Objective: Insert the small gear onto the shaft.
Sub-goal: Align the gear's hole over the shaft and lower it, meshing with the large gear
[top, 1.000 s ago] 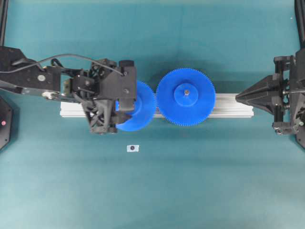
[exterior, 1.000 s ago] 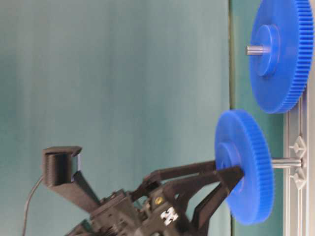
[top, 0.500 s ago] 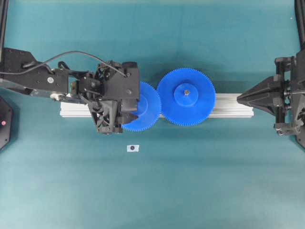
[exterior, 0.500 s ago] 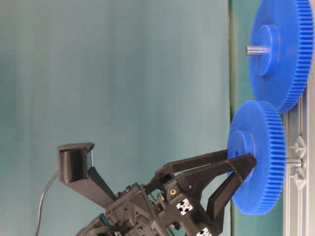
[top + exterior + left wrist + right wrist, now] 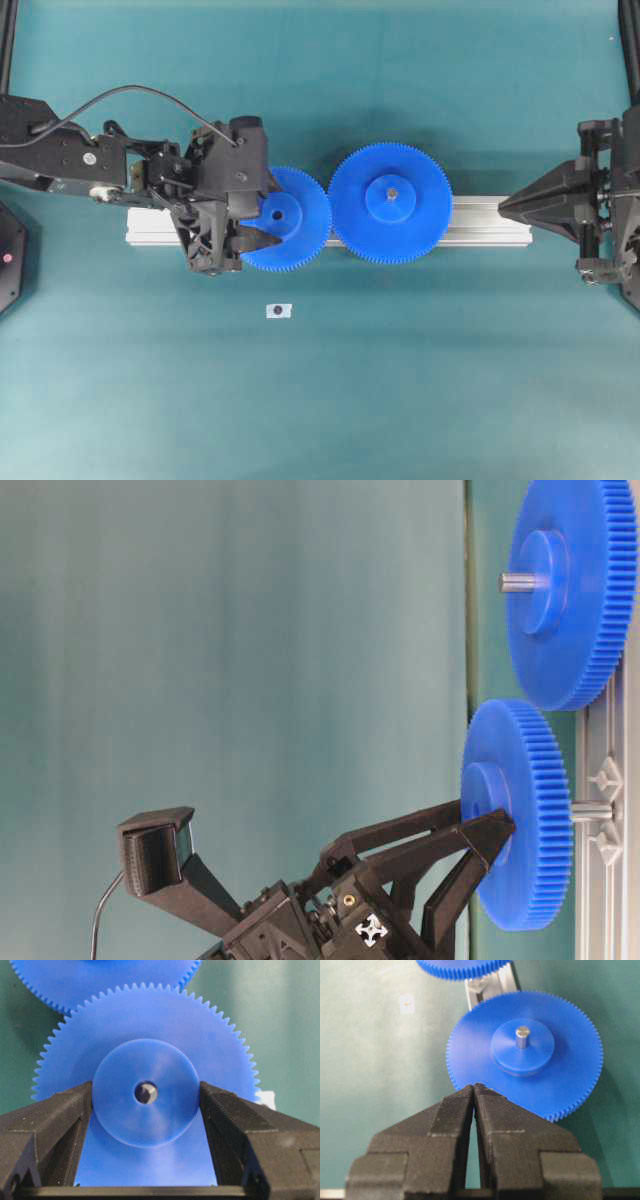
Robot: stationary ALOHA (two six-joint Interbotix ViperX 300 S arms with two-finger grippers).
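Note:
The small gear [image 5: 300, 235] is a blue toothed disc on the rail's left part, its teeth still higher than the larger gear [image 5: 390, 203]. My left gripper [image 5: 265, 215] is shut on its raised hub, one finger [image 5: 60, 1120] pressed on each side. Grey metal of the shaft [image 5: 146, 1093] shows inside the centre hole. From table level a short length of shaft [image 5: 592, 810] shows between the gear [image 5: 525, 815] and the rail. My right gripper [image 5: 505, 205] is shut with nothing in it, off the rail's right end.
The aluminium rail [image 5: 485, 222] runs across the teal mat. The larger gear [image 5: 525, 1055] sits on its own pin [image 5: 522, 1036]. A small white tag with a dark dot [image 5: 279, 311] lies in front of the rail.
My left gripper has carried the small gear along the shaft towards the rail; less bare shaft shows now. The gear is still higher than the larger gear. The right arm stayed still.

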